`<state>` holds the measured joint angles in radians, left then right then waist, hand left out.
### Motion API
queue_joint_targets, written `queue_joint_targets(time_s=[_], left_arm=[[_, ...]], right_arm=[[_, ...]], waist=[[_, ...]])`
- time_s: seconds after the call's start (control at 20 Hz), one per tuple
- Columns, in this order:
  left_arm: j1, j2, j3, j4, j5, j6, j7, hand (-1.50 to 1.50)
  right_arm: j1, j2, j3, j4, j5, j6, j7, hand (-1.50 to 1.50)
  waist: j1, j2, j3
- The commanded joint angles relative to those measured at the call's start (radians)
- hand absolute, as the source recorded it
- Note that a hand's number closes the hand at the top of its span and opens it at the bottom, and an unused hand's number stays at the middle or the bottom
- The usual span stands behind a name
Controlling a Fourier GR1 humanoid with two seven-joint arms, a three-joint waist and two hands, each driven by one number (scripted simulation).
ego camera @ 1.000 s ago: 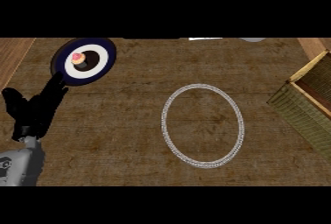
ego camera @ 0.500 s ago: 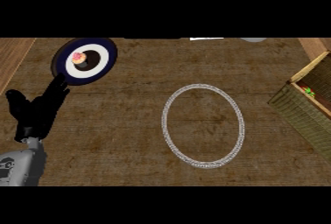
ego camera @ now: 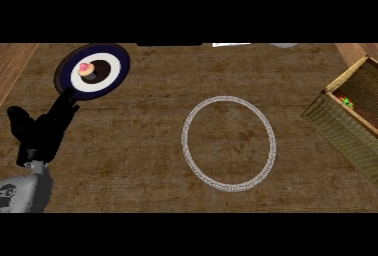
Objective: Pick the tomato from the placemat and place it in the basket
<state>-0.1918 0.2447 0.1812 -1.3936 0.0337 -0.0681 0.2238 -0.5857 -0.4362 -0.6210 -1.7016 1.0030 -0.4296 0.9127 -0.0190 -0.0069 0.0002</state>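
Note:
The tomato (ego camera: 345, 102) shows as a small red and green spot inside the woven basket (ego camera: 347, 135) at the right edge. In the middle of the counter lies the oval placemat (ego camera: 229, 142) with a pale rim, and nothing sits on it. My left hand (ego camera: 43, 131) rests open at the lower left with its fingers pointing up, far from both the placemat and the basket. It holds nothing. My right hand is out of view.
A dark round plate (ego camera: 111, 56) with a small pink-topped cake (ego camera: 88, 70) stands at the back left, just above my left fingertips. A wooden strip runs along the left edge. Pale items peek in at the back edge.
A red and green spot now shows inside the basket, where none showed one second ago. The left hand has stayed still.

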Motion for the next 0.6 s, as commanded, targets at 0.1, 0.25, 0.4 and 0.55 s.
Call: queue_joint_targets(time_s=[0.1, 0.25, 0.4, 0.55], left_arm=[[-0.007, 0.032, 0.023, -0.047, 0.006, 0.007, 0.061, 0.00], [0.009, 0.017, 0.029, -0.009, 0.014, 0.000, 0.006, 0.00], [0.011, 0.026, 0.044, -0.009, 0.020, -0.001, 0.010, 0.00], [0.060, 0.006, 0.025, -0.033, 0.003, 0.005, -0.019, 0.00]], right_arm=[[0.236, 0.038, -0.142, -0.346, -0.194, 0.104, 0.049, -1.50], [0.357, 0.029, -0.234, -0.496, -0.377, 0.251, 0.073, -1.50], [0.483, 0.041, -0.338, -0.550, -0.566, 0.337, 0.033, -1.50], [0.619, 0.107, -0.453, -0.618, -0.724, 0.391, -0.026, -1.50]], waist=[[-0.012, -0.004, 0.001], [-0.035, -0.008, 0.000], [-0.039, -0.008, 0.001], [-0.033, -0.007, 0.001]])
